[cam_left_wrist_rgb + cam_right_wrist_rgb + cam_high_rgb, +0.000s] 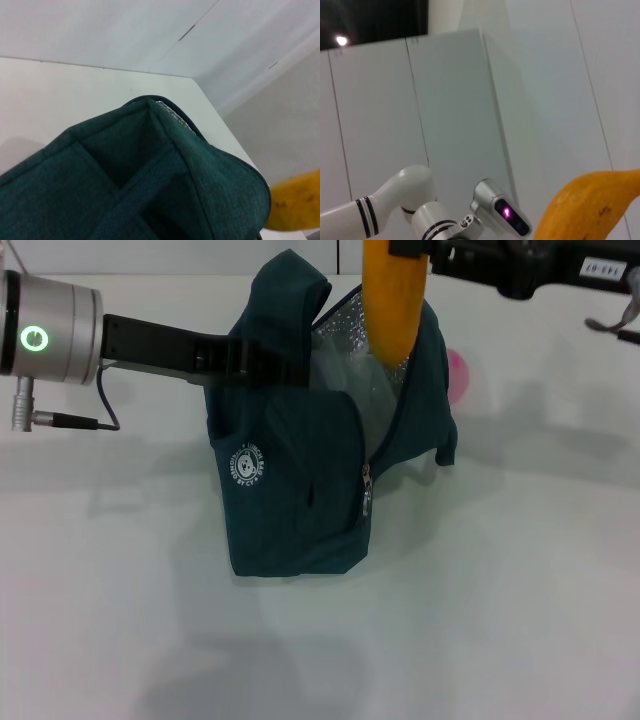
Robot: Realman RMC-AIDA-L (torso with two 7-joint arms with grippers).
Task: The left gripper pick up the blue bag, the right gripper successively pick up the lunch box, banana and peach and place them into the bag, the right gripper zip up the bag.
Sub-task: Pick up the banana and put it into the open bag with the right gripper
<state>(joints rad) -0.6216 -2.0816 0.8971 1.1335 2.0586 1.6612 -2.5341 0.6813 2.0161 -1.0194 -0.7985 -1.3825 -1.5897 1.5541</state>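
In the head view we see the banana (393, 302) hanging upright at top centre, its lower end inside the open blue bag (300, 490). The right gripper (415, 248) grips its top. The left gripper (262, 362) meets the bag's left upper edge; its jaws we cannot tell. The peach (458, 376) lies right of the bag.

White table (500, 620), matte, plain surface. Resting directly on it: blue bag (290, 500), upright near the middle, base on the tabletop. Peach (458, 375) on the surface just behind the bag on the robot's right, mostly hidden by the bag's fabric.
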